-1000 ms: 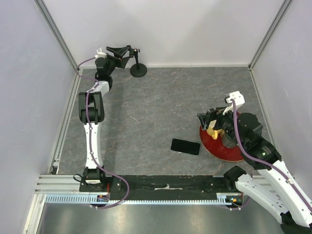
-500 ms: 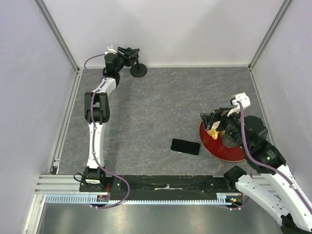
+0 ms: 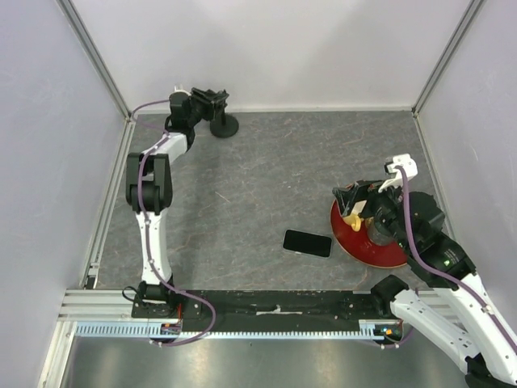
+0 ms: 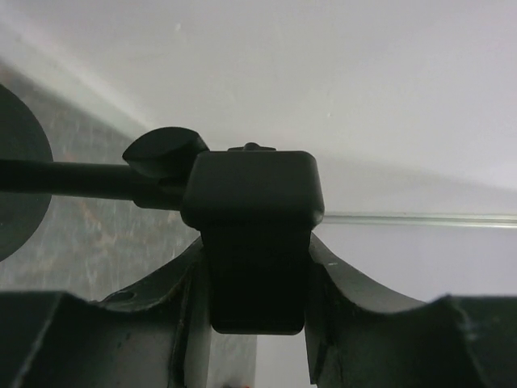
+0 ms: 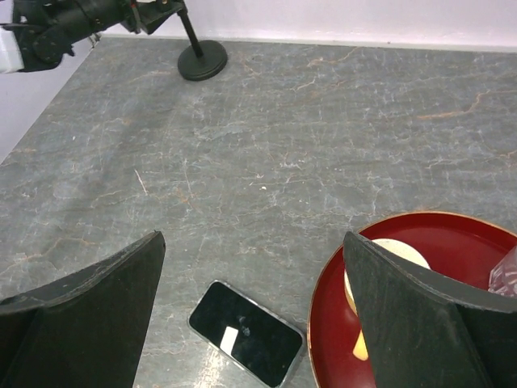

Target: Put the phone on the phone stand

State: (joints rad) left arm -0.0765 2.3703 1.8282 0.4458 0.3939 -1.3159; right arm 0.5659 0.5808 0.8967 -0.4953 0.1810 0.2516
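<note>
The phone (image 3: 308, 242) lies flat, screen up, on the grey table near the front middle; in the right wrist view the phone (image 5: 246, 333) sits just left of the red plate. The phone stand (image 3: 224, 126) stands at the far left by the back wall. My left gripper (image 3: 212, 101) is shut on its top holder (image 4: 252, 194), which fills the space between both fingers, with the left gripper (image 4: 255, 252) touching it on each side. My right gripper (image 3: 349, 198) hangs open over the plate's left edge, and nothing is between the right gripper (image 5: 252, 242) fingers.
A red plate (image 3: 373, 252) with a cream and yellow item on it sits right of the phone. White walls and metal frame posts close in the back, left and right. The stand's disc base (image 5: 202, 61) rests near the back wall.
My left gripper moved right onto the stand's holder and closed on it; the stand's base shifted slightly left and nearer. The right arm drifted a little to the right.
</note>
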